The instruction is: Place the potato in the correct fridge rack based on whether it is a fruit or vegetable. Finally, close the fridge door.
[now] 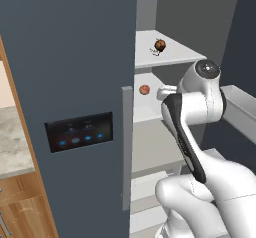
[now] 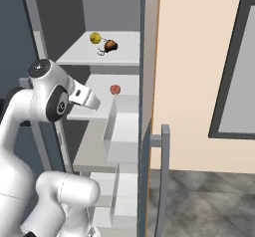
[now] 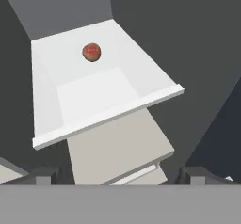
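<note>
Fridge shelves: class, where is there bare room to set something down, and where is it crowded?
The lower rack is bare in front of and beside the orange-red ball, out to its front lip. The top rack is crowded at the back, where the potato sits beside a yellow ball; its front is bare.

There are no words or numbers to read here. The black display panel (image 1: pixel 79 131) on the shut door has small blue glowing marks, too blurry to make out.
</note>
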Robot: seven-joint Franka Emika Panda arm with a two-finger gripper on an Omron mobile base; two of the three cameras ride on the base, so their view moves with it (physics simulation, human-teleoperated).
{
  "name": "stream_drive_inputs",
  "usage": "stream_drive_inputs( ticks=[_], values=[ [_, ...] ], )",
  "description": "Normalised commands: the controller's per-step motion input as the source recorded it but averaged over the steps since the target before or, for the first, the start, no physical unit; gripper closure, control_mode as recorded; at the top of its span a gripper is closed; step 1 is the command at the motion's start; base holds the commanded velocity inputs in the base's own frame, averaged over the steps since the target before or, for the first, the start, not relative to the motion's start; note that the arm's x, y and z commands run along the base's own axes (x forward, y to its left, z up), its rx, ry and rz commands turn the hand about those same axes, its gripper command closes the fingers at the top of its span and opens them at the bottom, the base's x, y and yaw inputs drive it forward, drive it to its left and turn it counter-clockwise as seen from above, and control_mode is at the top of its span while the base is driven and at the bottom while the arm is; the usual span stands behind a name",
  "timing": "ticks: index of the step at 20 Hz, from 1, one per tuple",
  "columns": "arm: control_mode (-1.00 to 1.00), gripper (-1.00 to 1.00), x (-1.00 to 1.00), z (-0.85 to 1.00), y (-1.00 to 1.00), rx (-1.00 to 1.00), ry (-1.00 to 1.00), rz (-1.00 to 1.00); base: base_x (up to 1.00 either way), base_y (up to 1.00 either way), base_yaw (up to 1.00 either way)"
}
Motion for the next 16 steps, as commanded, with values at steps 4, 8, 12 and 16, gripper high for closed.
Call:
stream_drive_inputs(
  ticks=[4, 8, 12, 16],
  values=[
    [-1.00, -1.00, -0.14, 0.00, 0.00, 0.02, 0.05, 0.00, 0.00, 0.00, 0.00],
    [-1.00, -1.00, -0.31, -0.01, 0.01, 0.00, 0.03, 0.02, 0.00, 0.00, 0.00],
    [-1.00, -1.00, -0.16, 0.00, 0.00, 0.00, 0.02, 0.00, 0.00, 0.00, 0.00],
    [1.00, -1.00, 0.00, 0.00, 0.00, 0.00, 0.00, 0.00, -0.49, 0.31, 0.04]
  ],
)
